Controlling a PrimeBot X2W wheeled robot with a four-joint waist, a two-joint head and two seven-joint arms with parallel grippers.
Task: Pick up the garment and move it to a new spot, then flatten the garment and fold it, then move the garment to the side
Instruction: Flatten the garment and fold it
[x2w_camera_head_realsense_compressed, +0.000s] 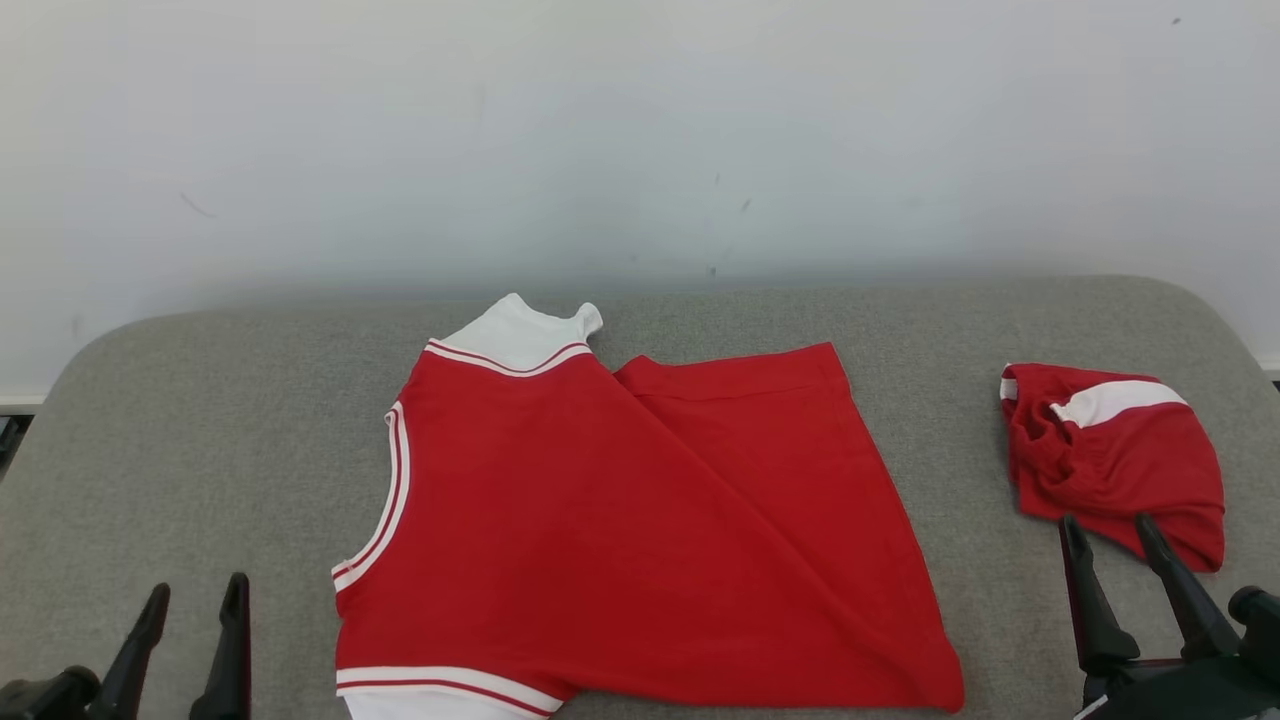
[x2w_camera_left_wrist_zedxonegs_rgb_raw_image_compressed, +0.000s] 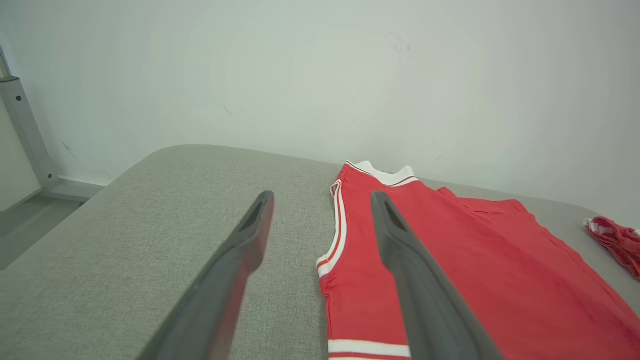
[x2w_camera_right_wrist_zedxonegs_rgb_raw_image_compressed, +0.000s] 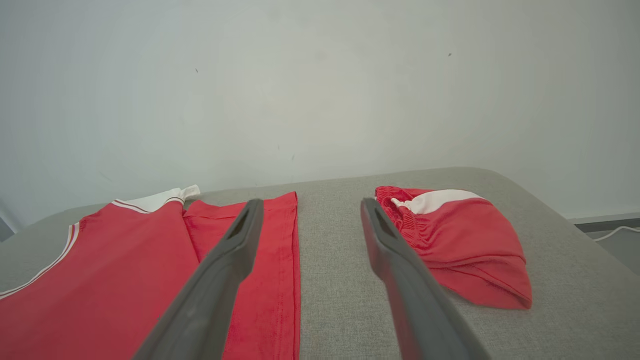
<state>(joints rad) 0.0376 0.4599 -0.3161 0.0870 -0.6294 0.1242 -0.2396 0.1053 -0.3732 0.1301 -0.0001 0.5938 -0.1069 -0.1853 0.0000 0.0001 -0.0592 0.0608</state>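
The garment (x2w_camera_head_realsense_compressed: 640, 540), a red sleeveless jersey with white bands and thin red lines at its openings, lies in the middle of the grey padded table (x2w_camera_head_realsense_compressed: 200, 420). One part of it is laid over another along a slanting fold. Its red cloth is plain. To its right, apart from it, sits a smaller bundle of red and white cloth (x2w_camera_head_realsense_compressed: 1110, 460). The left gripper (x2w_camera_head_realsense_compressed: 198, 588) stands wide and holds nothing, over bare table near the jersey's left edge. The right gripper (x2w_camera_head_realsense_compressed: 1106, 522) is also wide and holds nothing, close to the bundle. Behind is a pale wall (x2w_camera_head_realsense_compressed: 640, 130).
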